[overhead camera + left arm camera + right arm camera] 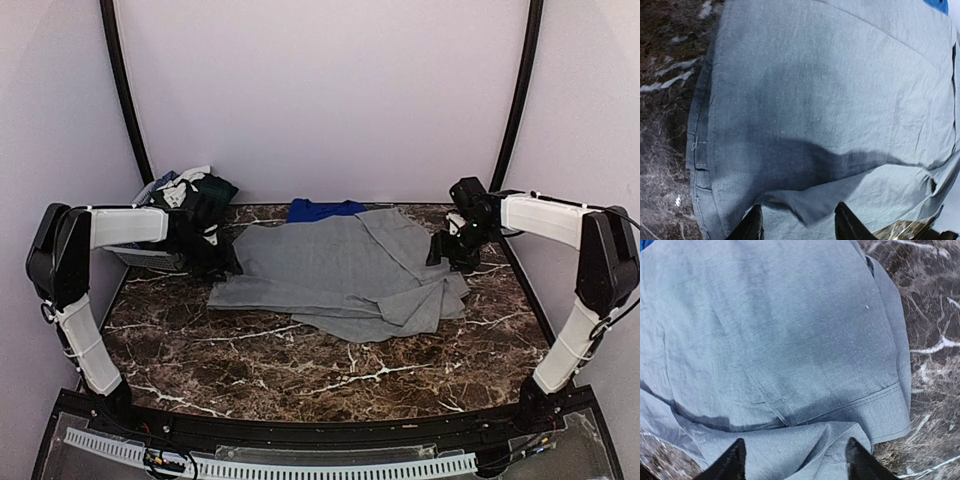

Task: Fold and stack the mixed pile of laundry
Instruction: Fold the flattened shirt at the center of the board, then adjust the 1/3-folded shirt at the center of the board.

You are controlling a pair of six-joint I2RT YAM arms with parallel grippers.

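Note:
A light-grey shirt (pixel 340 270) lies spread and partly folded on the marble table (pixel 300 365). A royal-blue T-shirt (pixel 322 209) peeks out behind its far edge. Dark-green and patterned garments (pixel 195 190) are heaped in the basket at the back left. My left gripper (pixel 218 262) hangs over the shirt's left edge. In the left wrist view its jaws (pixel 799 222) stand apart over a raised fold of the grey cloth (pixel 830 100). My right gripper (pixel 447 250) is at the shirt's right edge, its jaws (pixel 797 460) also apart above a bunched hem of the shirt (pixel 775 330).
The grey mesh basket (pixel 145 257) sits at the back left, just behind my left arm. Black frame posts rise at both back corners. Bare marble shows between the shirt and the near table edge.

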